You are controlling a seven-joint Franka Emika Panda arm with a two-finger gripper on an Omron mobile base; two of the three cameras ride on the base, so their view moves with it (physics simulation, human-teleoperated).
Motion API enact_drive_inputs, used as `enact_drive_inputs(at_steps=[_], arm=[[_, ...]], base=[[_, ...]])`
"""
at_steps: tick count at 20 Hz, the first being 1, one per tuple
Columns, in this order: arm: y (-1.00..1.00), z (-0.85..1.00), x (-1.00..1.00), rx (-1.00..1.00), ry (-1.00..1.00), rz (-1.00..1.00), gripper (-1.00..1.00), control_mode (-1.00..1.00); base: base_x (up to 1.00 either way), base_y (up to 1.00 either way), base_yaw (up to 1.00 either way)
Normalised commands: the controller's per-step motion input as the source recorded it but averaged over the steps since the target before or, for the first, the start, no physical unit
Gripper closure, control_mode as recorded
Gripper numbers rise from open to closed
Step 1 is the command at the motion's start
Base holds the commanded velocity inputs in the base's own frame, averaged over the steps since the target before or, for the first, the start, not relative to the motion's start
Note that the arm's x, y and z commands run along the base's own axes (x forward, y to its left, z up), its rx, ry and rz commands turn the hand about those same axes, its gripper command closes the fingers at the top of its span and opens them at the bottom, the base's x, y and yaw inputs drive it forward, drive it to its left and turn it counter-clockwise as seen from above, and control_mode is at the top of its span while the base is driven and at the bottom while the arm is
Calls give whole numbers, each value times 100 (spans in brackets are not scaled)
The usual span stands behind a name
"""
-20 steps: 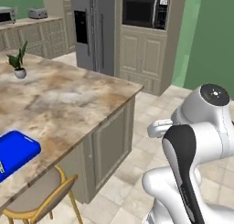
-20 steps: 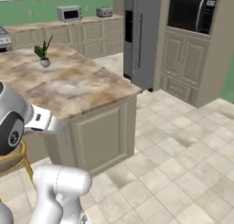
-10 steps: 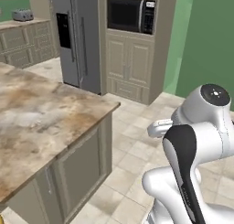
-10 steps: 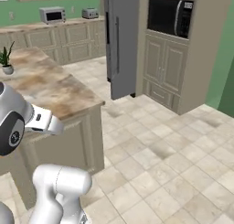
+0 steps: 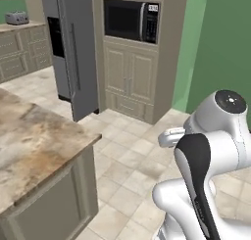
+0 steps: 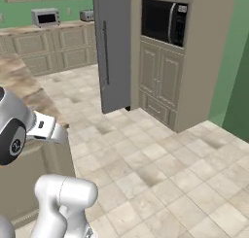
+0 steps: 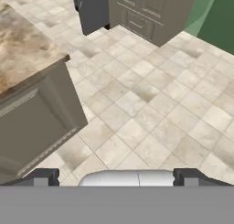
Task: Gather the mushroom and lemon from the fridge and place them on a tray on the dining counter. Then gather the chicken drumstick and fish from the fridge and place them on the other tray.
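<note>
Across the tiled floor (image 5: 127, 160), the fridge (image 5: 71, 48) stood partly open against the far wall, its grey doors and long handle facing the room; whatever it held could not be seen. Just beside it rose a tall beige cabinet (image 6: 165, 81) with a built-in microwave (image 5: 131, 19) above two panelled doors. In the hand view the gripper (image 7: 116, 177) hung over bare floor with its two dark tips spread wide apart, holding and touching nothing. The marble-topped dining counter (image 5: 34, 146) showed a corner at the left, well apart from the fridge. Along the back wall ran a row of lower cabinets (image 6: 53, 50) carrying a toaster (image 5: 17, 17) and a small countertop microwave (image 6: 45, 17). A green wall (image 5: 220, 48) closed the scene on the right.
</note>
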Motion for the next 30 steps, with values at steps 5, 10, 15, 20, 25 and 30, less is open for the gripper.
enact_drive_inputs(at_steps=[5, 10, 15, 20, 25, 30], arm=[[0, 0, 0, 0, 0, 0, -100, 100], [0, 0, 0, 0, 0, 0, -100, 100], [0, 0, 0, 0, 0, 0, -100, 100], [0, 0, 0, 0, 0, 0, -100, 100], [0, 0, 0, 0, 0, 0, -100, 100], [0, 0, 0, 0, 0, 0, -100, 100]], base=[[91, -52, 23], [96, -42, 26], [100, -39, 28], [100, -37, 29], [94, -18, 31], [98, -1, 27]])
